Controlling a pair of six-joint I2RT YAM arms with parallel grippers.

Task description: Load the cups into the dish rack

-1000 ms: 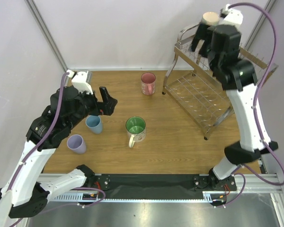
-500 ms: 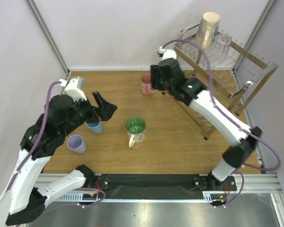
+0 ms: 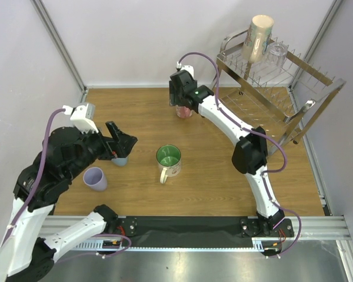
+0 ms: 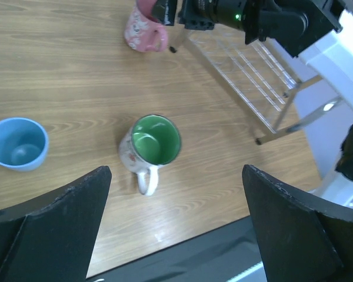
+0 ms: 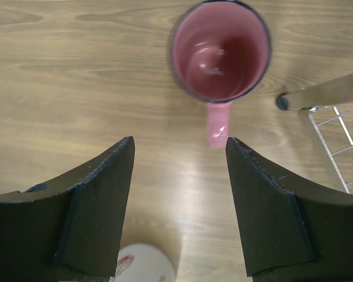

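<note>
No legible text, labels, brands or numbers, decoration on pink mug [image 4: 142,32] unreadable

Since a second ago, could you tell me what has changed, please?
The right pincer drew away from the beige mug on the dish rack and swung left, open over the pink mug. The left pincer, open, shifted slightly. White mug, light-blue tumbler and lavender tumbler stayed put.

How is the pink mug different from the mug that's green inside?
The pink mug is pink inside and out; the green mug is white outside, green inside. The pink mug stands next to the rack's leg; the green mug stands out in the middle of the table. The right gripper hovers open above the pink mug, not the green mug. Both stand upright, empty, each with one handle.
</note>
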